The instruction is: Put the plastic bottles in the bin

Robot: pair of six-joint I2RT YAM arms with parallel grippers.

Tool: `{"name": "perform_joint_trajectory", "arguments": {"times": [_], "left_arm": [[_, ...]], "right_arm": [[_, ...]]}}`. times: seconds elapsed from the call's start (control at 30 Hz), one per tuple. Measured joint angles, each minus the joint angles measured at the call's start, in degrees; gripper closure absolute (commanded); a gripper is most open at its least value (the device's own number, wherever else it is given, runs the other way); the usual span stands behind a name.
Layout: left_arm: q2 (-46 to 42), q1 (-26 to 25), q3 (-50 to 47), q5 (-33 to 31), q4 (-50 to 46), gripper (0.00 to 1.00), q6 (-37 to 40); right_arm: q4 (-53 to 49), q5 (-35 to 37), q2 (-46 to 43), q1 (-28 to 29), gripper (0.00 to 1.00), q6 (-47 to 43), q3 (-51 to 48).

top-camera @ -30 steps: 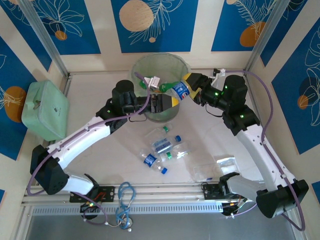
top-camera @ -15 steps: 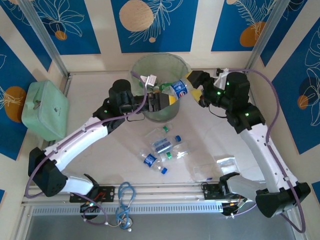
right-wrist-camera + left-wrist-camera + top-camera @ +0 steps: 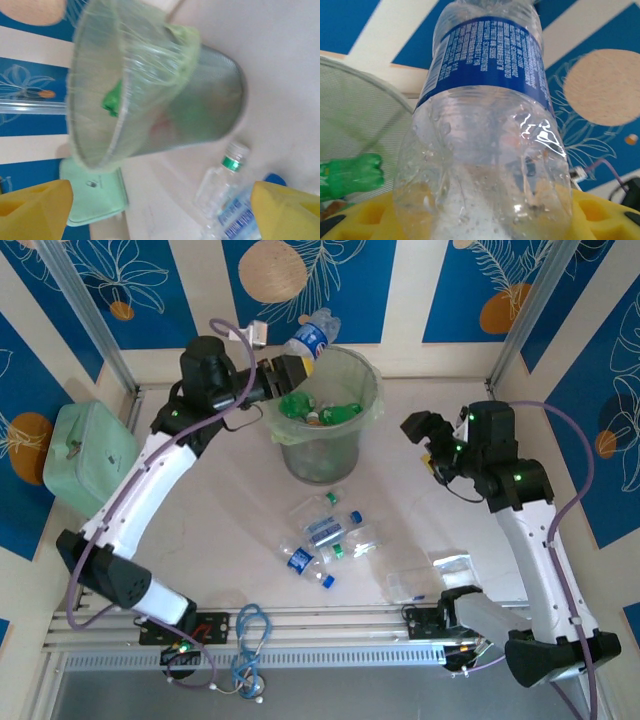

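Left gripper (image 3: 289, 367) clamped on a clear blue-labelled bottle (image 3: 310, 337), up over the far rim of the bin (image 3: 366, 390).
Right gripper (image 3: 424, 436) hangs wide open beside the bin; green bottles (image 3: 340, 412) lie inside, loose bottles (image 3: 322, 532) on the table (image 3: 220, 520).

The left gripper (image 3: 292, 362), clamping a clear bottle (image 3: 312, 335), hangs over the far-left rim of the bin (image 3: 372, 390); the rim's right side is open. Bare table (image 3: 230, 510) separates the bin from the wide-jawed right gripper (image 3: 421, 433). A cluster of loose bottles (image 3: 325, 540) crowds the surface just before the bin, flat bags (image 3: 452, 564) lie nearer on the right, and a mint case (image 3: 90, 460) blocks the left edge.
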Motion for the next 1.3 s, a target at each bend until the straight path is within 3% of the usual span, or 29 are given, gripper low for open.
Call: {"name": "perform_joint_trajectory", "arguments": {"times": [0.17, 0.33, 0.47, 0.63, 0.8, 1.07, 1.3], "left_arm": [[7.48, 0.87, 5.18, -1.31, -5.79, 0.48, 3.02], [11.13, 1.84, 6.75, -1.79, -10.36, 0.20, 4.90], [12.31, 2.84, 8.22, -2.75, -12.07, 0.11, 5.46], [11.61, 3.04, 8.72, -2.91, -11.67, 0.11, 5.09], [6.45, 3.04, 5.29, -3.02, -8.20, 0.12, 3.26], [-11.39, 3.04, -10.56, -2.99, 0.20, 0.12, 2.32], [-19.04, 3.04, -24.02, -0.98, 4.48, 0.12, 0.94]], "right_arm": [[-2.05, -0.02, -0.83, -0.57, 0.09, -0.04, -1.11], [-2.23, -0.07, -1.05, -1.20, 0.10, -0.22, -1.11], [-2.29, -0.11, -0.83, -1.20, 0.10, -0.46, -1.11], [-2.51, 0.02, -0.39, -0.17, 0.11, -0.46, -1.25], [-2.12, 1.20, -0.17, 4.37, 0.13, 0.07, -3.87], [-1.73, 6.49, 3.96, 15.37, 0.19, 6.78, -11.23], [-1.20, 8.09, 8.68, 17.90, 0.21, 15.28, -18.97]]}}
